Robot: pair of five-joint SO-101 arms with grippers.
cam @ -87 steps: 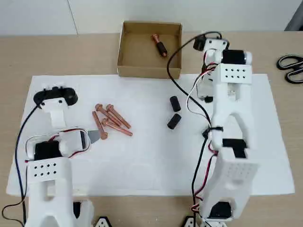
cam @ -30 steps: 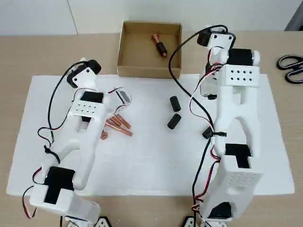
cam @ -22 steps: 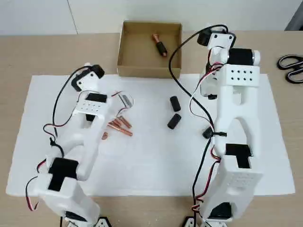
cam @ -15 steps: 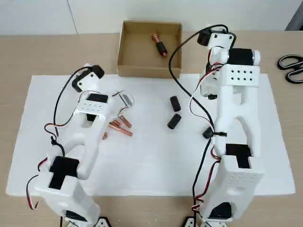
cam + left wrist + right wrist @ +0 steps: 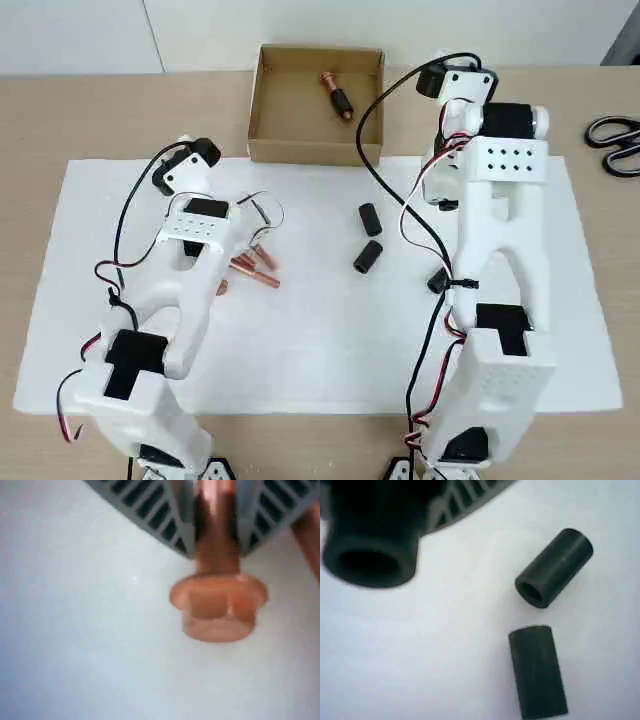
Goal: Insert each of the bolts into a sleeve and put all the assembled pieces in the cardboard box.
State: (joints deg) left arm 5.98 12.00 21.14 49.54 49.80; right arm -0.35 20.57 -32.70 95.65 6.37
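Well to the near side of the cardboard box, a white sheet covers the bench, probably so that the small parts show clearly and do not roll away.

Closer to the box, before its left corner, a few loose bolts lie in a small heap beside the left arm. The left jaws pinch one copper bolt by its shank. The hexagonal head stands free beyond them, just above the sheet, and the rest of the shank is hidden between the jaws.

Before the right corner of the box, two spare sleeves lie on the sheet, near each other but not touching. I judge they wait for the next bolts.

The right jaws pinch a black sleeve with its open bore turned outward. It seems to be held this way so that a bolt can enter the hole.

To the right of the box, well apart, scissors rest on the bare bench.

Inside the box, toward its far wall, lies one assembled piece, so I judge that the task is only begun.
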